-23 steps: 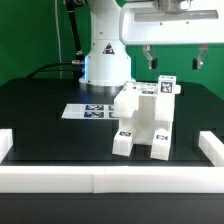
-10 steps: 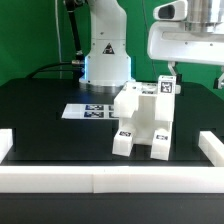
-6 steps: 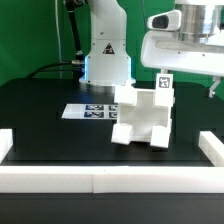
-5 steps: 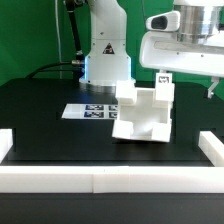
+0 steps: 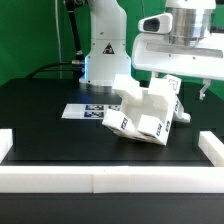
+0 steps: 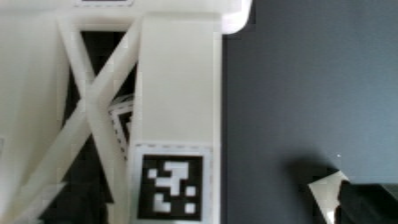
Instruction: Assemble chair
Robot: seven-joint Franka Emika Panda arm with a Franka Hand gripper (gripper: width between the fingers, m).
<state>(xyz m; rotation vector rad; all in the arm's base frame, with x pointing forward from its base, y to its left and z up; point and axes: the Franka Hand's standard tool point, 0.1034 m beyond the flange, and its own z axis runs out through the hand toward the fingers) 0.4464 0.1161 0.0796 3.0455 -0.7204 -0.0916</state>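
- Jaws point(image 5: 186, 92) gape fully wide, holding nothing, around part of the chair point(image 5: 148, 113).
- Chair sits tipped at mid-worktop point(image 5: 40, 110), beside the marker board point(image 5: 86, 110).
- Judgement: let it settle, then centre over one block and close squarely.

Item: white Franka Panda arm point(image 5: 103, 45), single unit. Base column stands upright at the rear; upper links rise out of frame. Wrist section, white housing with silver metal cylindrical joint, hangs horizontally above the jaws. Two-finger gripper point(image 5: 180, 85) points downward; jaws spread fully wide, a marked chair part between them. One dark fingertip point(image 6: 331, 186) visible in wrist view.
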